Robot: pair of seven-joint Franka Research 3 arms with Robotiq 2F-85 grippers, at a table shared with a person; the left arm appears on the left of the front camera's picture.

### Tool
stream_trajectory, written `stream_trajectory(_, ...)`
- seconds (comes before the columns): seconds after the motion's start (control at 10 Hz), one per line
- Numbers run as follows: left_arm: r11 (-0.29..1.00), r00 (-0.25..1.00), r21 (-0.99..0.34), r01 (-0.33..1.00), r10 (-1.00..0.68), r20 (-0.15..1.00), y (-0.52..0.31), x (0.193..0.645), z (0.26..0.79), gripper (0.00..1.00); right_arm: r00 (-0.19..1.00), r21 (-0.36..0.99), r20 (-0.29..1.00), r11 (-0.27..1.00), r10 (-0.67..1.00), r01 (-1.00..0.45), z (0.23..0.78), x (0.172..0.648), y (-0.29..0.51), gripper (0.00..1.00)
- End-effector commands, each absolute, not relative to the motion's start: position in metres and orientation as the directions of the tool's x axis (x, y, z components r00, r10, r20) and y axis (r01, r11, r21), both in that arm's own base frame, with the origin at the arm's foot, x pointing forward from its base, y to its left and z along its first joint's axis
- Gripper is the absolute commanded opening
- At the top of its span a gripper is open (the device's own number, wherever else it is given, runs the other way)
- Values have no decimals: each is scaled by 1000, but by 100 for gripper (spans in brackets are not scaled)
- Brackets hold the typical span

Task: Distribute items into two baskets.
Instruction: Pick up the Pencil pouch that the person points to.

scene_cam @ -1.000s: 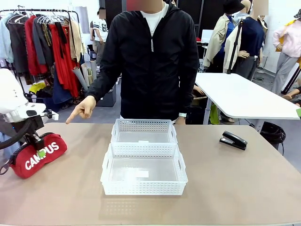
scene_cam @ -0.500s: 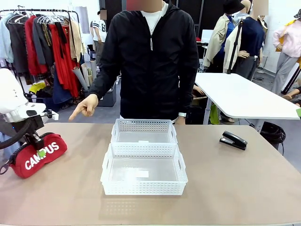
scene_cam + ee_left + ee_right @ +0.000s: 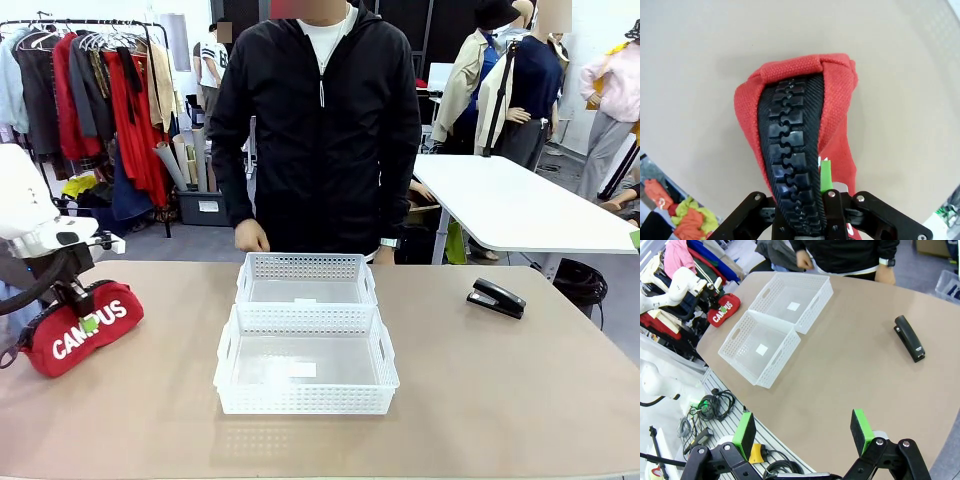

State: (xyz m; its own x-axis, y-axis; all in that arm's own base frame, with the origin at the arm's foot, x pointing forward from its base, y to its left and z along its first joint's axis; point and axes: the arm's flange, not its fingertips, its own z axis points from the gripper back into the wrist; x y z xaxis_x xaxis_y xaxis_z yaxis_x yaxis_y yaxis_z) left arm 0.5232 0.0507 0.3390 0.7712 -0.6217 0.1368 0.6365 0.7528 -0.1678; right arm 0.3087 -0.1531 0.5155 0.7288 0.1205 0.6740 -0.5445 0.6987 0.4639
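Lying at the left of the table (image 3: 500, 400), the red fabric "CAMPUS" zip pouch (image 3: 58, 352) is clamped by the left gripper (image 3: 810, 200), likely for carrying to the two white lattice plastic baskets (image 3: 305, 398) (image 3: 305, 267) mid-table; the small black stapler (image 3: 496, 297) is left rightward, the right gripper (image 3: 802, 432) spread wide, empty.

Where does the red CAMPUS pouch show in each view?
Front view: pouch far left, left of the baskets.
Left wrist view: pouch at centre, zipper facing the camera.
Right wrist view: pouch upper left, beyond the baskets.
Shared landmark: the left gripper shut on it.
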Motion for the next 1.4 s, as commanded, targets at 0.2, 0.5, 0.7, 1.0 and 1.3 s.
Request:
stream_trajectory(0.2, 674, 702, -202, 710, -699, 134, 51, 539, 402, 0, 718, 463, 686, 691, 117, -555, 517, 310, -153, 100)
stream_trajectory(0.5, 582, 595, -136, 802, -798, 93, 30, 546, 470, 0, 718, 463, 686, 691, 117, -555, 517, 310, -153, 100)
stream_trajectory(0.7, 509, 513, -67, 858, -855, 73, 2, 535, 515, 0, 718, 463, 686, 691, 117, -555, 517, 310, -153, 100)
stream_trajectory(1.0, 381, 382, -35, 924, -918, 105, -17, 512, 549, 0, 718, 463, 686, 691, 117, -555, 517, 310, -153, 100)
stream_trajectory(1.3, 330, 333, -54, 943, -938, 92, -17, 508, 553, 0, 718, 463, 686, 691, 117, -555, 517, 310, -153, 100)
